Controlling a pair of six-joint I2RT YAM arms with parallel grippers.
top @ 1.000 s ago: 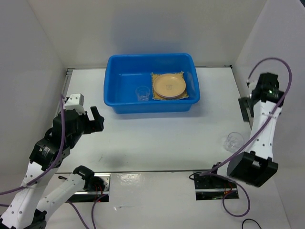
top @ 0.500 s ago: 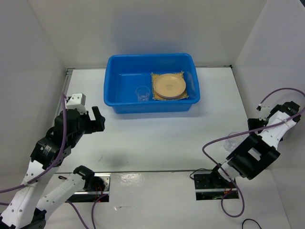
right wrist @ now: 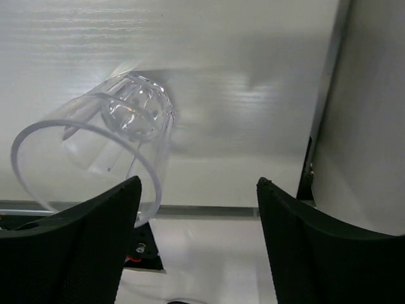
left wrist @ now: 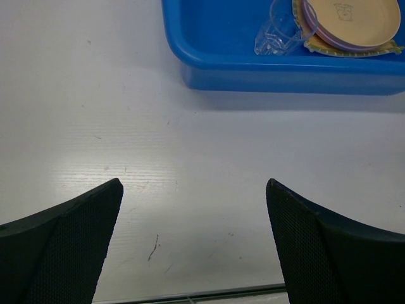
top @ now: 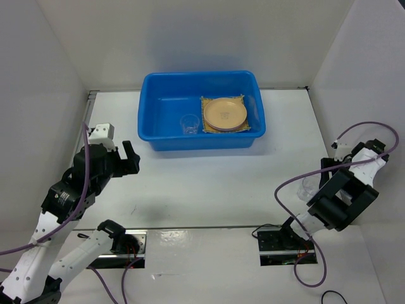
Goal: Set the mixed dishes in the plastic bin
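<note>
The blue plastic bin (top: pixel 152 120) stands at the back middle. In it the tan-yellow plate (top: pixel 224 113) lies on the pink plate, on the woven mat (top: pixel 255 128), with one clear cup (top: pixel 188 123) beside them. The left wrist view also shows the bin (left wrist: pixel 285 79), cup (left wrist: pixel 278 31), tan-yellow plate (left wrist: pixel 354 16) and pink rim (left wrist: pixel 329 39). The second clear cup (top: pixel 310 185) stands on the table at the right. My right arm (top: pixel 345 196) is folded low beside it. My right gripper (right wrist: pixel 197 190) is open, with the cup (right wrist: pixel 95 152) by its left finger, outside the gap. My left gripper (top: pixel 130 158) is open and empty.
White walls close in the left, back and right sides; the right wall's foot (right wrist: pixel 329 95) is close to my right gripper. The arm bases' mounting plates (top: pixel 281 244) sit along the near edge. Purple cables loop from both arms.
My right arm has swung down from high at the right wall to low beside the second cup. My left arm has barely moved. The bin's contents are the same.
</note>
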